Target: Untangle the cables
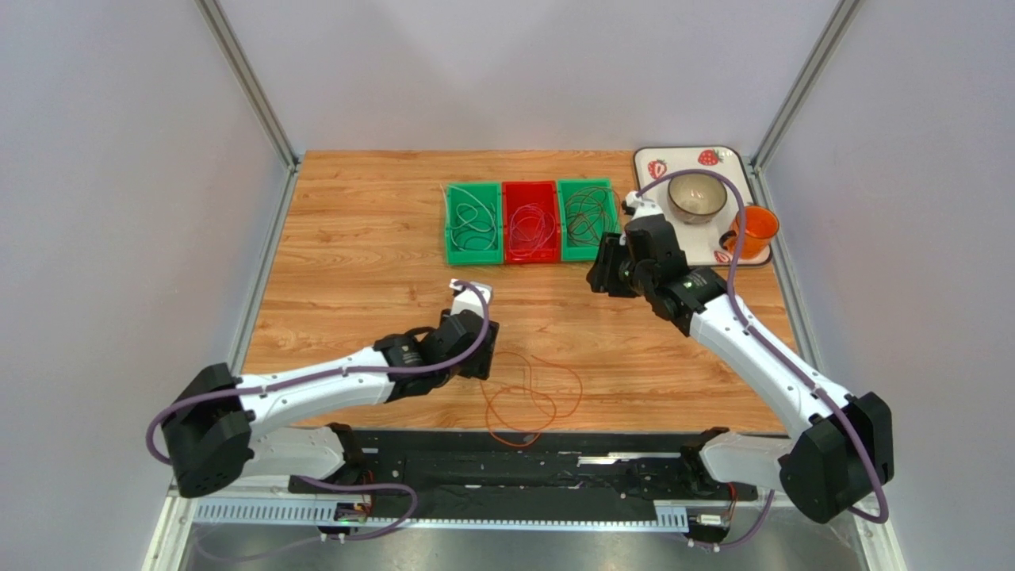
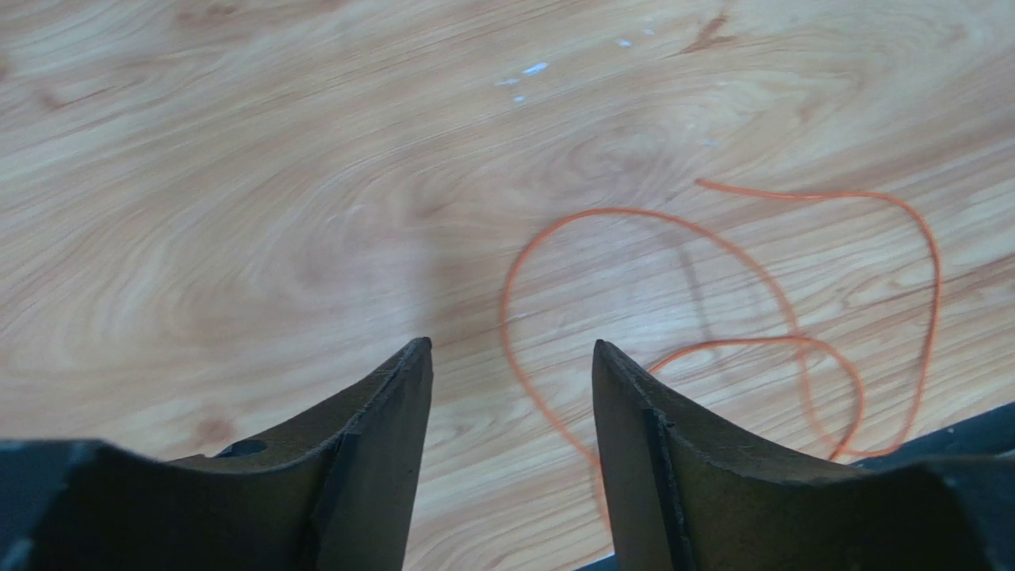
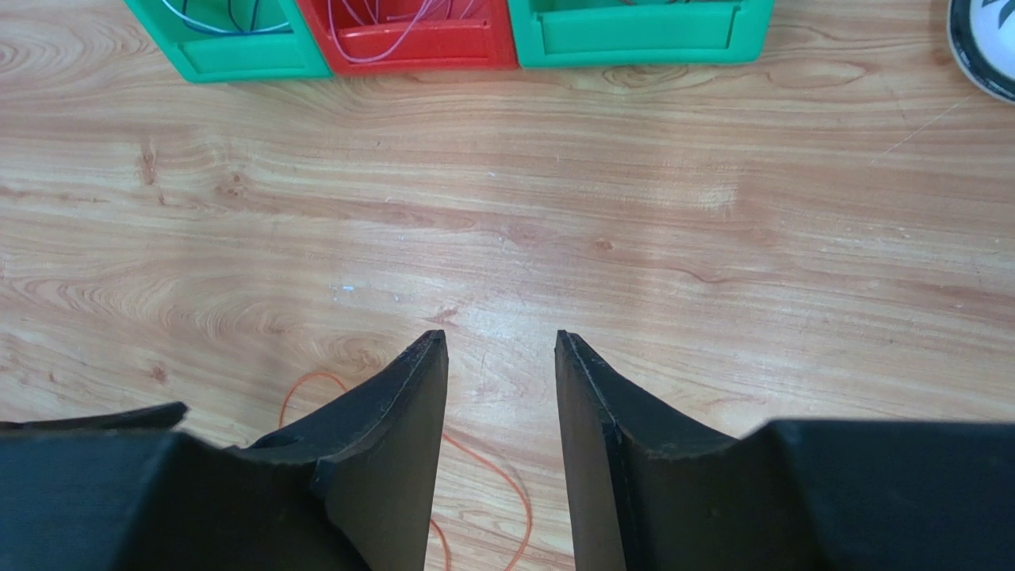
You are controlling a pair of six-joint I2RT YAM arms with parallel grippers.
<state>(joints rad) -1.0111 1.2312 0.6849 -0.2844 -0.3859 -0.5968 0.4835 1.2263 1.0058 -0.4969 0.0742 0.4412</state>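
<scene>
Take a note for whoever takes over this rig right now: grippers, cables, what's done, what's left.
Left gripper: open, empty, beside the orange cable.
Right gripper: open, empty, in front of the bins.
Cables: one in each of the left green bin, red bin and right green bin; the orange cable lies on the table.
Done: three cables separated.
Left: the orange cable, looped over itself.

A wooden table (image 1: 357, 238) with pale, swirling grain filled the middle of the enclosure. Plain lavender-grey walls (image 1: 512, 71) closed it in at nine, twelve and three o'clock, and metal corner posts (image 1: 248, 83) rose at eleven and one. Light fell soft and even.
</scene>
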